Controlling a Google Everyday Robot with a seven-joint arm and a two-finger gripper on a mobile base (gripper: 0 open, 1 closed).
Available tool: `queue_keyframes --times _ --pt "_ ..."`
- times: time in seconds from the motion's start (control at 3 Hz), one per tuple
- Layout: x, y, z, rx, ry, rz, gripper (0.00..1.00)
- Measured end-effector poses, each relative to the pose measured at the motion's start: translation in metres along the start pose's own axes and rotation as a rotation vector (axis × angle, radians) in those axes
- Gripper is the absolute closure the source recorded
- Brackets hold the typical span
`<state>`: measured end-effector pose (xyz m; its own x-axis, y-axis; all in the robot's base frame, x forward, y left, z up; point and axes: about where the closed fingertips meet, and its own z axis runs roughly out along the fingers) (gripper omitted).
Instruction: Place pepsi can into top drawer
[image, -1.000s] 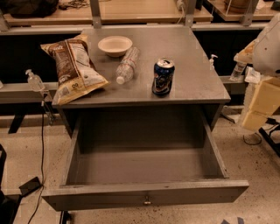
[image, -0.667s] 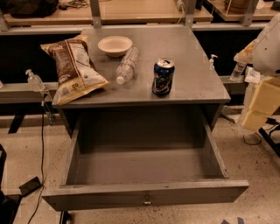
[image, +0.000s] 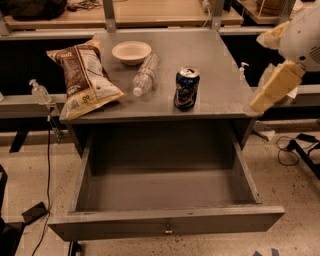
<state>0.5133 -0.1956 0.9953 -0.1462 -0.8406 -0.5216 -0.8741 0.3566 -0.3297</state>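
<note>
Over on the left we have a brown-and-white crinkled snack bag (image: 85, 79) lying flat on the grey metal worktop (image: 212, 52), its lower corner poking over the front edge. Just behind it to the right sits a small cream round bowl (image: 131, 52). Next comes a clear plastic water bottle (image: 145, 75) on its side, white cap towards us. Right of that stands the dark blue pepsi can (image: 186, 88), upright near the worktop's front edge and touching nothing else. Below, the wide grey metal top drawer (image: 165, 216) is pulled fully out, its small brass knob (image: 168, 230) at the centre of the front panel. Far right, the cream-coloured gripper (image: 272, 90) hangs beside the worktop's right edge, well apart from the can; it is fully open.
</note>
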Motion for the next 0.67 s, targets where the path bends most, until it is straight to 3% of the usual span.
queue_keyframes --times 0.33,0.67 --pt "-0.028 -0.039 0.007 0.055 -0.207 0.023 0.00" --pt "-0.057 -0.061 0.021 0.028 -0.335 0.021 0.00"
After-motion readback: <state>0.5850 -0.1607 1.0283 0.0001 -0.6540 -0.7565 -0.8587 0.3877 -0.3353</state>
